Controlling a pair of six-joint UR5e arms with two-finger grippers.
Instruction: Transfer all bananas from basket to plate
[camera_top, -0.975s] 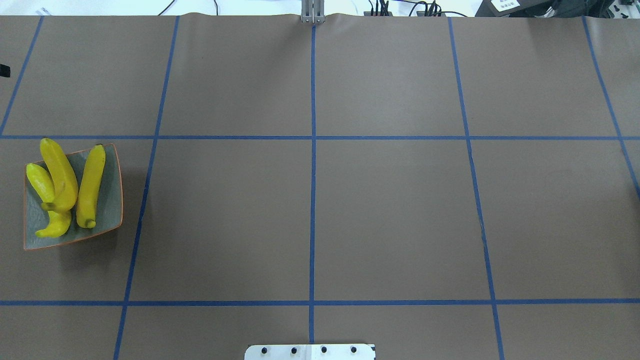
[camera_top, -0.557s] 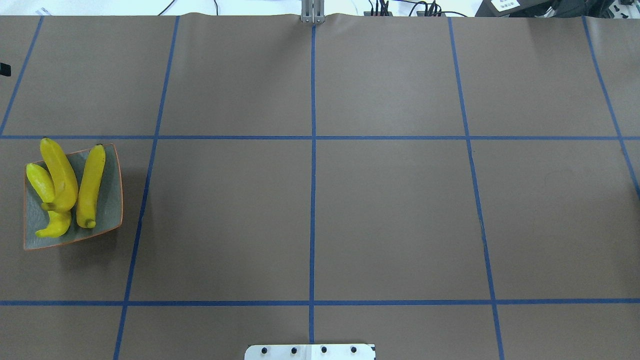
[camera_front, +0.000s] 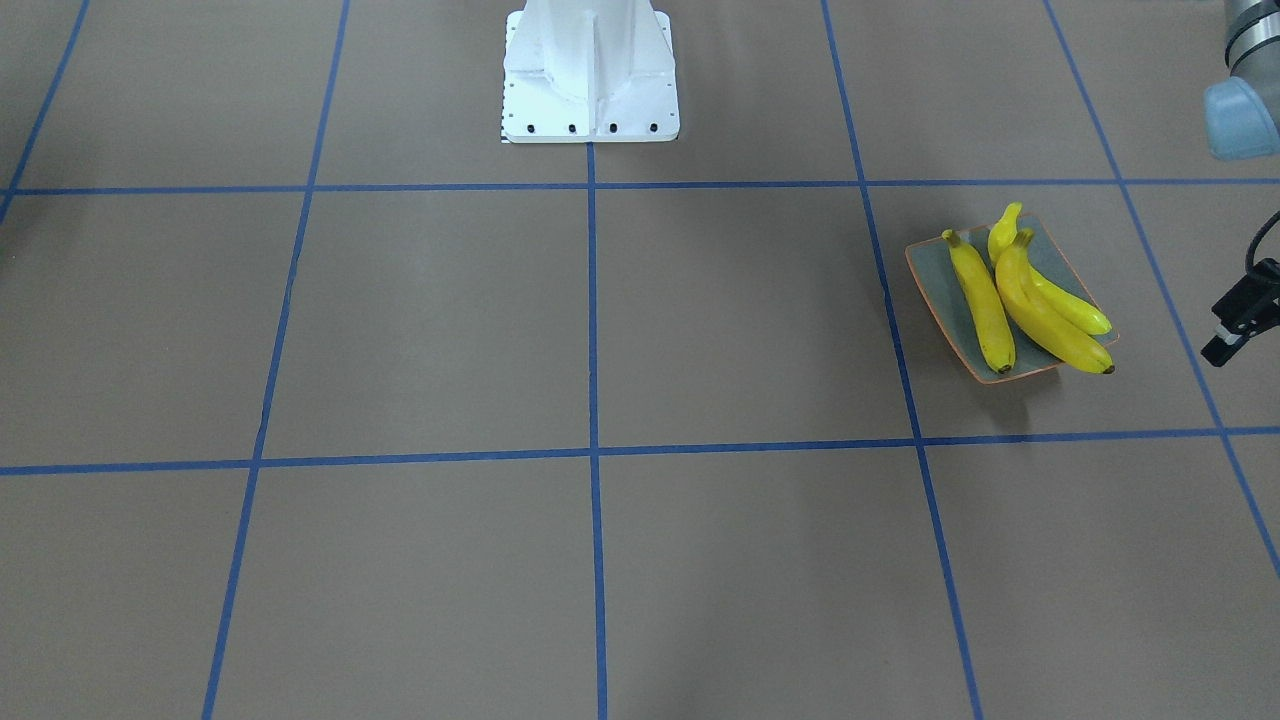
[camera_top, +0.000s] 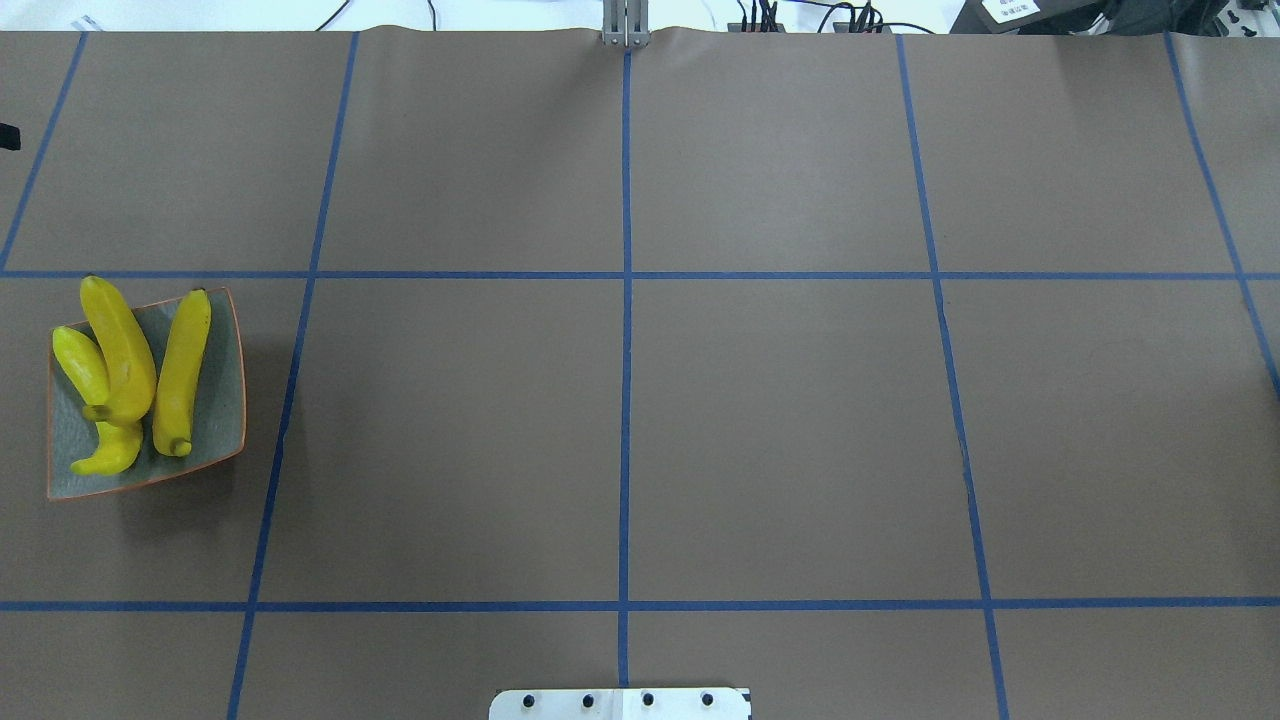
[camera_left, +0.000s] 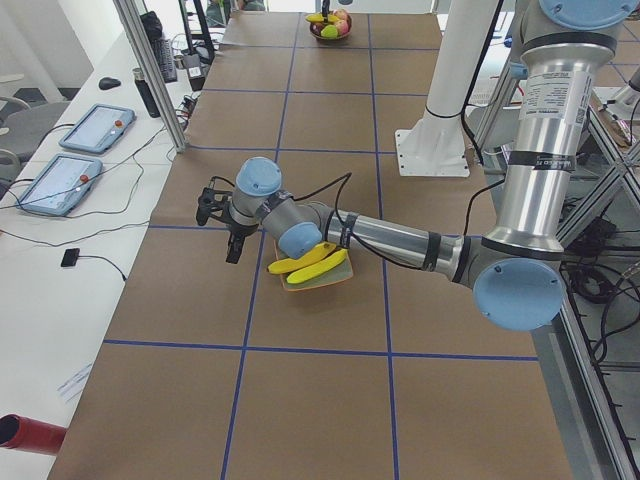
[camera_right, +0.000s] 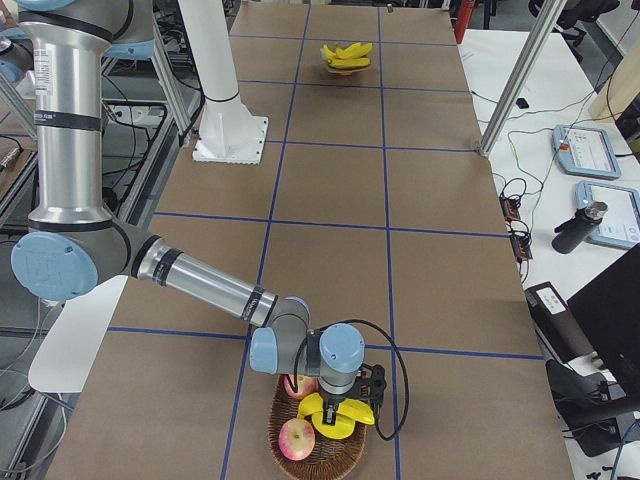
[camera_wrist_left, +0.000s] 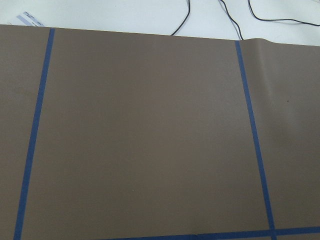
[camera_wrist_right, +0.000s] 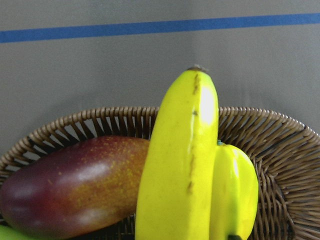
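Near the bench's (camera_top: 780, 440) left end, about midway between the robot-side edge and the far edge, sat the plate (camera_top: 222, 420) with three bananas (camera_top: 183, 365) on it. They lay roughly side by side. The middle one overlapped the outer one, and its tip poked past the plate's far rim.

Left tool (camera_left: 231, 243) hung above the bench off the plate's side toward the far left corner, pointing down, apart from plate and fruit. It stood wide open. Its wrist camera saw bare bench, blue tape lines (camera_wrist_left: 254, 135) and a white surface with black cables beyond.

At the bench's right end, about midway between the robot-side edge and the far edge, the wicker basket (camera_wrist_right: 290, 150) held the fourth banana (camera_wrist_right: 180, 160), a red-purple fruit (camera_wrist_right: 75, 182) and a yellow ridged fruit (camera_wrist_right: 236, 187). Right tool (camera_right: 345, 398) was right over that banana, which ran up the middle of its wrist view, very close. No fingers showed there, so cannot tell whether the tool was spread or clamped on the banana (the side view was no help). One banana was not yet on the plate.
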